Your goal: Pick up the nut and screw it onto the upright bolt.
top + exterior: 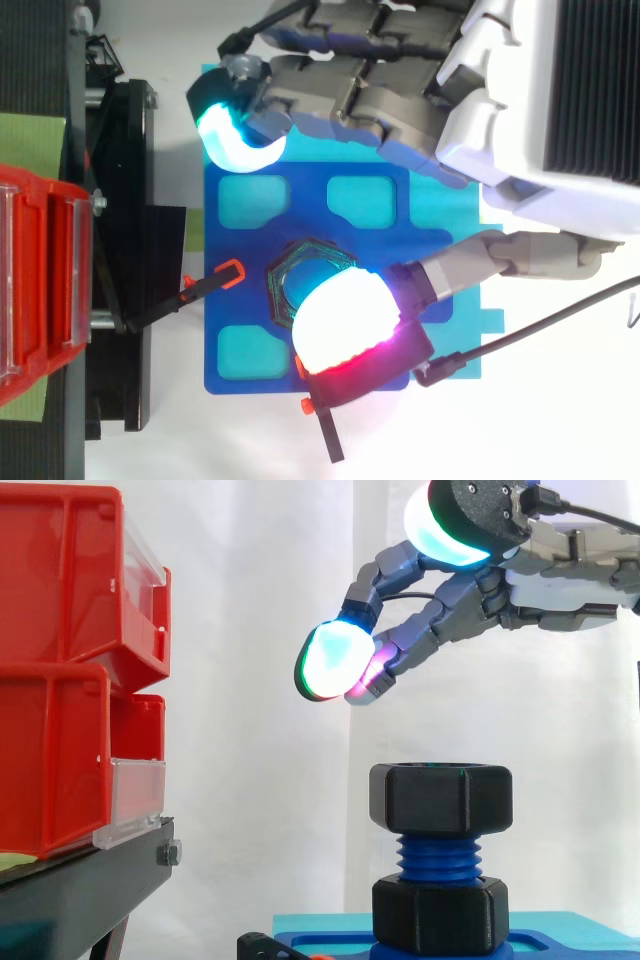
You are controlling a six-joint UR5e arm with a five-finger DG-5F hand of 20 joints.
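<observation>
The hand [455, 610] hovers just above the black nut [441, 798], fingers loosely bent and empty. The nut sits atop the upright blue bolt [438, 858].

A robotics lab: robot hand [455, 605], white curtain [250, 570], red bins [60, 610].

No readable lettering, number or sign is showing on the red bins [60, 680], nut [441, 798] or blue base plate [440, 215].
</observation>
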